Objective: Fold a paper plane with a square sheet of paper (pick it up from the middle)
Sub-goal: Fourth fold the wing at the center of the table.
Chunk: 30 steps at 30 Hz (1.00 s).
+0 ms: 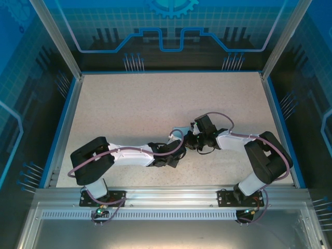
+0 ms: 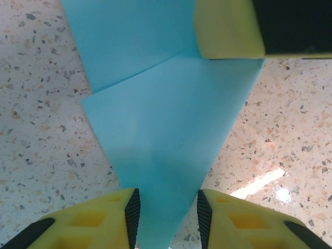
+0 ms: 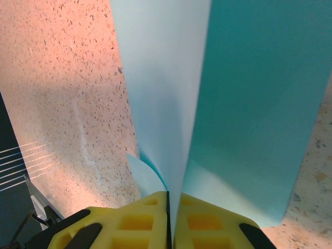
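**Top external view.** My two arms meet over the middle of the speckled table [image 1: 129, 104], slightly right of centre. My left gripper [image 1: 175, 148] reaches in from the left and my right gripper [image 1: 193, 141] from the right, their tips close together. Just beyond them, on the far side, shows a small pale-blue patch of the sheet of paper [image 1: 179, 133]. The arms cover the rest of it.

**Left wrist view.** The sheet of paper [image 2: 166, 129] lies over the table [image 2: 46, 155] and narrows toward the camera. A slanted fold edge crosses its far part. Its narrow near end runs into the gap between my left gripper's fingers [image 2: 104, 225]. These jaws stand partly apart with the ribbed pads on either side of the paper. I cannot tell whether the pads press on it. At the far right, one yellow finger [image 2: 228, 28] of my right gripper sits at the paper's far edge.

**Right wrist view.** My right gripper [image 3: 168, 218] has its yellow fingers [image 3: 137, 223] fully together, and the paper [image 3: 249, 114] is pinched in the seam between them. From the grip it rises away as two panels, a pale one on the left and a deeper teal one on the right. A small curled flap sits beside the left finger.
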Tool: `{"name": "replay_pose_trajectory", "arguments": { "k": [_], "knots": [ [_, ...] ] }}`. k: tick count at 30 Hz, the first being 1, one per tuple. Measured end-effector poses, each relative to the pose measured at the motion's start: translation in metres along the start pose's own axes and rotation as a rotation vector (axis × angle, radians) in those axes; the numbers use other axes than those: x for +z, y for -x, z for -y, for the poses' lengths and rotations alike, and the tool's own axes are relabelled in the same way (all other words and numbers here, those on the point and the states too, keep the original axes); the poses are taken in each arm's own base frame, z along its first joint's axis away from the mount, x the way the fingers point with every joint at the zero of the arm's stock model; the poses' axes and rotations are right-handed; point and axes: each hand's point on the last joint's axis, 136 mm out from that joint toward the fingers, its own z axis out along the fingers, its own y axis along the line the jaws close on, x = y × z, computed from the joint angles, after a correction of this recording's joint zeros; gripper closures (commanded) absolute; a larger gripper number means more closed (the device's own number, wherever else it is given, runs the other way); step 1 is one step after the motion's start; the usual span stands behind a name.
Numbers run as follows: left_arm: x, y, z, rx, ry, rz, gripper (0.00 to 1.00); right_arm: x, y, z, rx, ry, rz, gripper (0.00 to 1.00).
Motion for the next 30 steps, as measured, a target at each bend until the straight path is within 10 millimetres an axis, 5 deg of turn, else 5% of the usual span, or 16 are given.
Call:
{"name": "replay_pose_trajectory", "arguments": {
  "k": [12,30],
  "knots": [
    [0.0,-0.001,0.002,0.016,-0.001,0.002,0.55,-0.006,0.005,-0.01,0.007,0.018,0.013,0.91],
    [-0.001,0.001,-0.001,0.021,0.023,0.017,0.79,-0.007,0.003,-0.012,0.009,0.01,0.005,0.91]
  ]
}}
